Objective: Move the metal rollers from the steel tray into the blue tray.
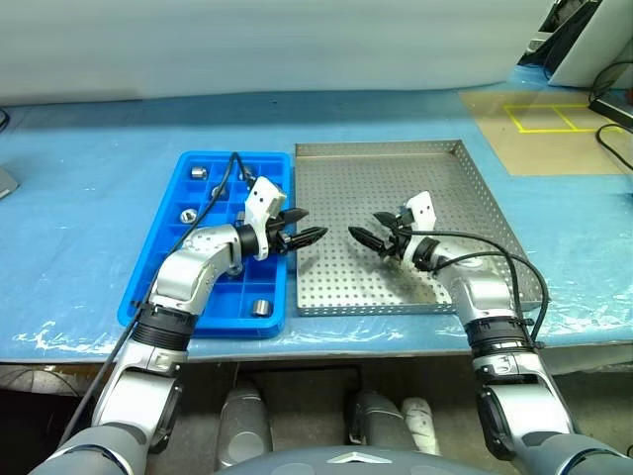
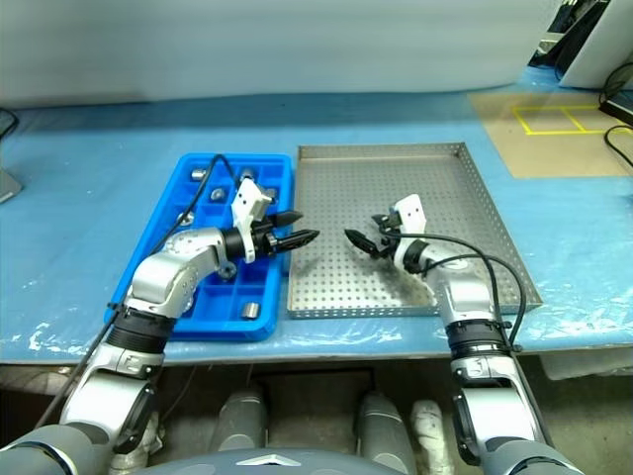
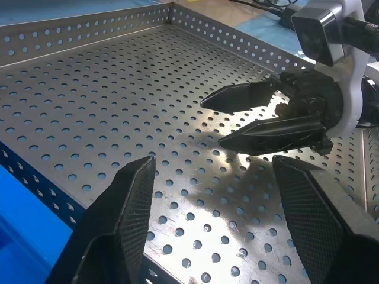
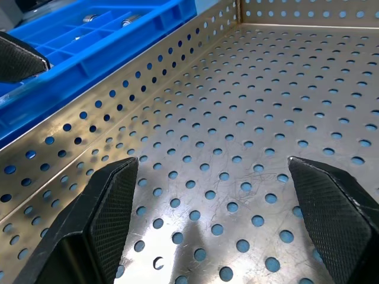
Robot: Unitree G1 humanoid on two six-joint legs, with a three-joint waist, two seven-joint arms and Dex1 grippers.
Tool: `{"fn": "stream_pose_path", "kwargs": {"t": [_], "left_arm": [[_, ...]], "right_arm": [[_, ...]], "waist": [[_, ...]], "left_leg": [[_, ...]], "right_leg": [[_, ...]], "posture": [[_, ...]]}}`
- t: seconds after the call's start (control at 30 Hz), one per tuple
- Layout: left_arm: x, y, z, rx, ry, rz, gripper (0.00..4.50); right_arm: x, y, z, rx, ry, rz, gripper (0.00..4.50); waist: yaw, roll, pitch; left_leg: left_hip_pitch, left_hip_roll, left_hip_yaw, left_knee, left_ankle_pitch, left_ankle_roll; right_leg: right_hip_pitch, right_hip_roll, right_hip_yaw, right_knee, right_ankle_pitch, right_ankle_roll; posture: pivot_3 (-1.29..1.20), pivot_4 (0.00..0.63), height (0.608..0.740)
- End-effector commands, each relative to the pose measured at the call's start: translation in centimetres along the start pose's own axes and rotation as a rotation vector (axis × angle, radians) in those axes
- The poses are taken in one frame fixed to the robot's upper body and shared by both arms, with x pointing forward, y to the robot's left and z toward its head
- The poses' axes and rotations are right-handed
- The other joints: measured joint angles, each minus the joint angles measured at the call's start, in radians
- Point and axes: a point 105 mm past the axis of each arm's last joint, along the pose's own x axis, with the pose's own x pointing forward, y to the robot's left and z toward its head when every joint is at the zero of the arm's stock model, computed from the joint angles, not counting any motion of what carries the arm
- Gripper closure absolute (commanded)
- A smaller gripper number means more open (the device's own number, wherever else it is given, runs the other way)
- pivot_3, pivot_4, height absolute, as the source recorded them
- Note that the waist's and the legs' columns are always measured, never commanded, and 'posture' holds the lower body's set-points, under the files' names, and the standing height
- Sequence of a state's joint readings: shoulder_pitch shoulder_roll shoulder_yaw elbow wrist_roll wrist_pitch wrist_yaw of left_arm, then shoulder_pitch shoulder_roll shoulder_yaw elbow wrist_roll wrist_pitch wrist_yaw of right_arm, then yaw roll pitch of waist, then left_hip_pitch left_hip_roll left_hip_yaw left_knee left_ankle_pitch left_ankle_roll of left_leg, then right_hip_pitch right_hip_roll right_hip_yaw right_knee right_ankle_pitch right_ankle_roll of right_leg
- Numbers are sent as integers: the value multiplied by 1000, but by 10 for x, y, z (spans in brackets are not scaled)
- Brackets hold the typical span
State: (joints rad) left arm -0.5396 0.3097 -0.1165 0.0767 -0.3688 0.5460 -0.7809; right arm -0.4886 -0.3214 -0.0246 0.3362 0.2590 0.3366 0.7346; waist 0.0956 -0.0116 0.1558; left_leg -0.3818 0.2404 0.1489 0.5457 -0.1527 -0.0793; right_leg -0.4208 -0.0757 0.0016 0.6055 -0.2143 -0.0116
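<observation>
The steel tray lies in the middle of the blue-covered table, its perforated floor bare where it shows. To its left sits the blue tray. Several metal rollers rest in its compartments, one near the front. My left gripper hangs over the steel tray's left edge, pointing right, open and holding nothing. My right gripper hovers over the steel tray's middle, pointing left at it, also open and holding nothing. A small gap separates the two. In the left wrist view the right gripper faces mine above the holes.
A brown mat with a yellow taped square lies at the back right, with black cables beside it. The table's front edge runs just below both trays. Blue cover stretches left of the blue tray.
</observation>
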Motion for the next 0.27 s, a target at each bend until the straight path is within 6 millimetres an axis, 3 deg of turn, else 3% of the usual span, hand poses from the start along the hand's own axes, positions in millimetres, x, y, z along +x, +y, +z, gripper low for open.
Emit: {"fn": "stream_pose_path", "kwargs": {"t": [0.03,0.27], "left_arm": [[-2,-3,11,33,-31,-3,1163],[-3,-4,10,28,-29,2,1163]], "right_arm": [[0,3,11,-33,-30,6,228],[-1,5,18,-42,-30,19,228]], "waist": [[0,0,0],[0,0,0]], "left_leg": [[0,0,0,0,0,0],[0,0,0,0,0,0]], "right_leg": [[0,0,0,0,0,0],[0,0,0,0,0,0]], "posture": [[36,150,740],[38,150,740]]}}
